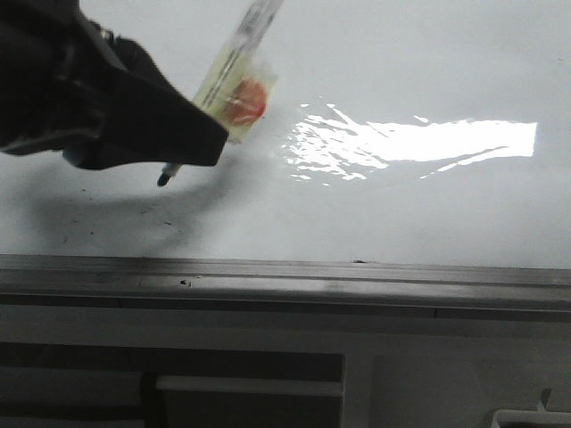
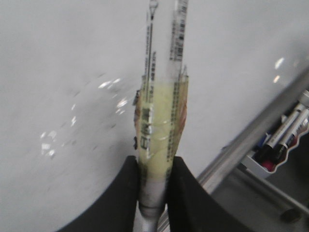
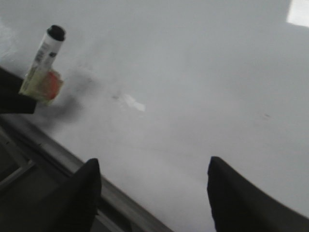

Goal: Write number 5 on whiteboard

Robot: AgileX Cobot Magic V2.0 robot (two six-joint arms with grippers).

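Left claw (image 1: 183, 147) is clamped on the taped white marker pen (image 1: 234, 76), tip poised above the glossy white grey-framed whiteboard (image 1: 401, 214), right claw (image 3: 152, 186) apart; no 5 visible, so next I'd press down to begin the top bar.

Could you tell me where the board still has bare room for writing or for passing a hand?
The whiteboard is bare from the glare patch down to the frame strip. It is crowded only at front-left, where the left gripper holds the marker over the board.
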